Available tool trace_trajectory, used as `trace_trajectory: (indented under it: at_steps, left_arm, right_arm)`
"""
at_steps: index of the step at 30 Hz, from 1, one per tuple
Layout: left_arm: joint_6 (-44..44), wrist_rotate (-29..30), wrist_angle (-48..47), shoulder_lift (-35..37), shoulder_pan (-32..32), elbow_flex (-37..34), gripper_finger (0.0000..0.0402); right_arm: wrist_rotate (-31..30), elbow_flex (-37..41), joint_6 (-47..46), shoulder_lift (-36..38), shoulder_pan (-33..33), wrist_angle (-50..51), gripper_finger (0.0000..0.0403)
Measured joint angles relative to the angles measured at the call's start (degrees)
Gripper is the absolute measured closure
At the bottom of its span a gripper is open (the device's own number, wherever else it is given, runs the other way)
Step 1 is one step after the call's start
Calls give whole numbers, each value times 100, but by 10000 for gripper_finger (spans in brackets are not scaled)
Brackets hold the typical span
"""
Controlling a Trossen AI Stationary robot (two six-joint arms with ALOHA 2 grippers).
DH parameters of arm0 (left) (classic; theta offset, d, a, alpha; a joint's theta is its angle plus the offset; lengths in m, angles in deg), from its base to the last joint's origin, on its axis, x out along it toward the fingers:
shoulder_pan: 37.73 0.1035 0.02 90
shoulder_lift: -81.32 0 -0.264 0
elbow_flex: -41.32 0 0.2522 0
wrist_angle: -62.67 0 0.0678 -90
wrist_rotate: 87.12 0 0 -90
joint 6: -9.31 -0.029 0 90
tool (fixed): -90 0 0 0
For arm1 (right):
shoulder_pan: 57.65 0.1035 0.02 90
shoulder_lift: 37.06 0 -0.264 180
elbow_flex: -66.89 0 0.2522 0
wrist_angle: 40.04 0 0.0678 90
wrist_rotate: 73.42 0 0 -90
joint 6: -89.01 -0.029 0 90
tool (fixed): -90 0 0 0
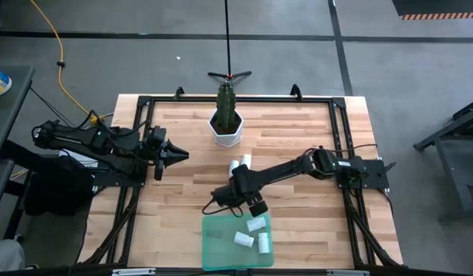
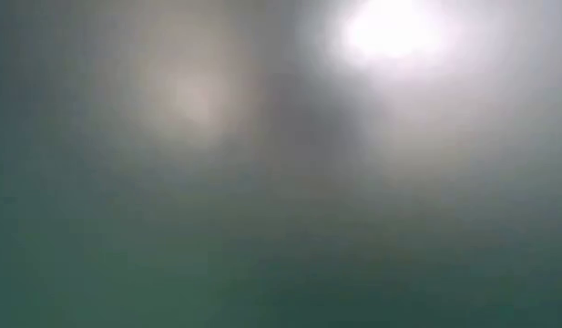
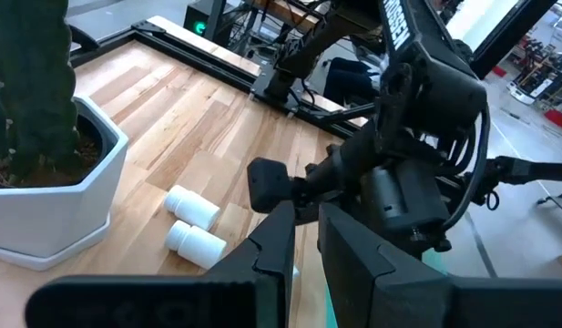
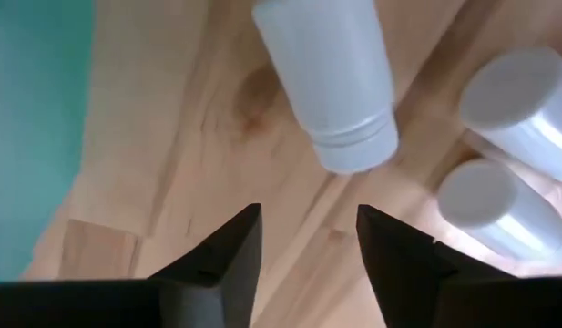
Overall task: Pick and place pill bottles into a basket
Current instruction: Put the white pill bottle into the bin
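Note:
Three white pill bottles lie in the green tray (image 1: pixel 221 249), the nearest to my arm being the bottle (image 1: pixel 256 225). Two more bottles (image 1: pixel 241 162) lie side by side on the wood; they also show in the left wrist view (image 3: pixel 194 226) and the right wrist view (image 4: pixel 513 146). Another bottle (image 4: pixel 331 82) lies on its side just ahead of my right gripper (image 4: pixel 308 219), which is open and empty above the table between the tray and the two bottles (image 1: pixel 234 186). My left gripper (image 1: pixel 175 156) is shut and waits at the table's left. The low view shows only blur.
A white hexagonal pot (image 1: pixel 227 132) with a cactus stands at the table's far middle, beyond the loose bottles, and shows in the left wrist view (image 3: pixel 53 200). A black frame (image 1: pixel 244 98) runs round the table top. The tray's edge (image 4: pixel 25 137) is close beside my right gripper.

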Motion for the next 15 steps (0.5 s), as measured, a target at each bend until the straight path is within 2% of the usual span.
trace_trajectory:
  at_steps: [9,15]
  left_arm:
    - [-8,5,-2,-2,0,0,312]
    - [-12,7,-2,-2,0,0,312]
  right_arm:
    - [-94,-2,127,0,-182,-219,160]
    - [-123,-4,403,0,-220,-615,147]
